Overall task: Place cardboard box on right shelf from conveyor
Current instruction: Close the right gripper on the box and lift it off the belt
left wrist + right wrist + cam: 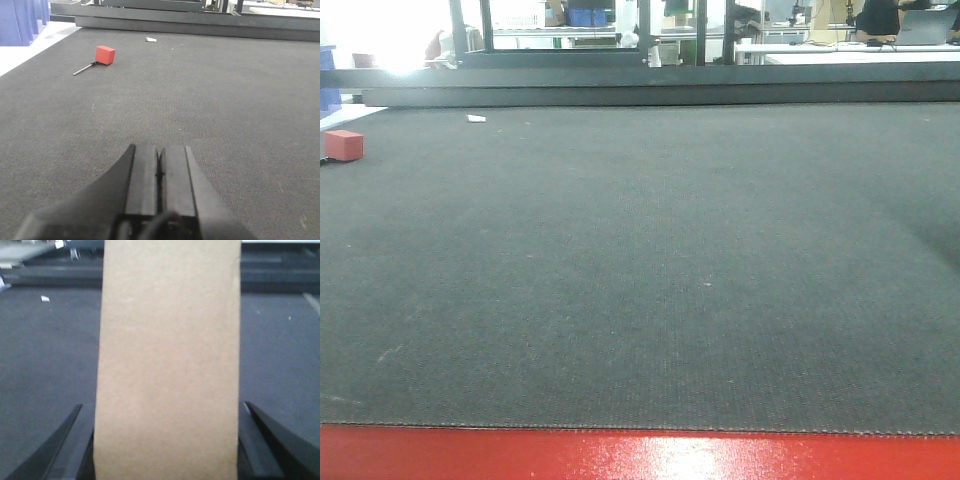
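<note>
Your right hand (163, 404) was closed on the cardboard box (167, 355), with its dark fingers (60, 450) pressed against the box's left and right sides. The box stood upright in that grip and filled the middle of the right wrist view from top to bottom. The face turned toward you was plain tan card, and you could not see the other faces. Behind it lay the conveyor (45, 355), with open belt showing on both sides of the box.

Your left hand (159, 170) was shut on nothing. Its two fingers (142, 175) met along a thin seam, low over the belt.

In the front view, the dark-grey textured belt stretched wide, so you had open room from the middle across to the right. The glossy red front edge (640, 458) ran along the near side, and a dark rail (650, 88) closed off the far side.

The small red block (342, 145) sat at the belt's left margin, toward the far side. In the left wrist view, a thin rod (84, 69) lay with one end touching the block. A white scrap (476, 118) lay near the far rail, apart from the block. Blue plastic bins (25, 20) stood beyond the belt's left edge. Any lettering in the background was too small for you to read.
</note>
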You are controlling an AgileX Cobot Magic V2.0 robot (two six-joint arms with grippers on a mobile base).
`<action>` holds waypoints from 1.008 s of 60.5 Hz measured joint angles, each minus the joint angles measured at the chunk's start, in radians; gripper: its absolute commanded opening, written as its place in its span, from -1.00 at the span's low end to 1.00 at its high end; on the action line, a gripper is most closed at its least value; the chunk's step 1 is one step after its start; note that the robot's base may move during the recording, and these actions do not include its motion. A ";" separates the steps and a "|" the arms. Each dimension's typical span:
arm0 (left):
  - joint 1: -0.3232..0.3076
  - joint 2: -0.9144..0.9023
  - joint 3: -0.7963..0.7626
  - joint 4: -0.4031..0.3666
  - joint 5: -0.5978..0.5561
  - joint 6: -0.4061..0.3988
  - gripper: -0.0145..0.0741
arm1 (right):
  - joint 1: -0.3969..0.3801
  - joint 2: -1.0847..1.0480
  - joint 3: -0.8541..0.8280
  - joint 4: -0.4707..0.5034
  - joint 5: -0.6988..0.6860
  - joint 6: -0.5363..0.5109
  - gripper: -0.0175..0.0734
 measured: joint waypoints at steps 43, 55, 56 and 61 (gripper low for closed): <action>0.000 0.000 0.000 0.000 0.000 0.000 -0.94 | 0.000 -0.041 0.000 0.000 0.000 0.000 -0.17; 0.000 0.000 0.000 0.000 0.000 0.000 -0.94 | 0.000 -0.041 0.000 0.000 0.000 0.000 -0.17; 0.000 0.000 0.000 0.000 0.000 0.000 -0.94 | 0.000 -0.041 0.000 0.000 0.000 0.000 -0.17; 0.000 0.000 0.000 0.000 0.000 0.000 -0.94 | 0.000 -0.041 0.000 0.000 0.000 0.000 -0.17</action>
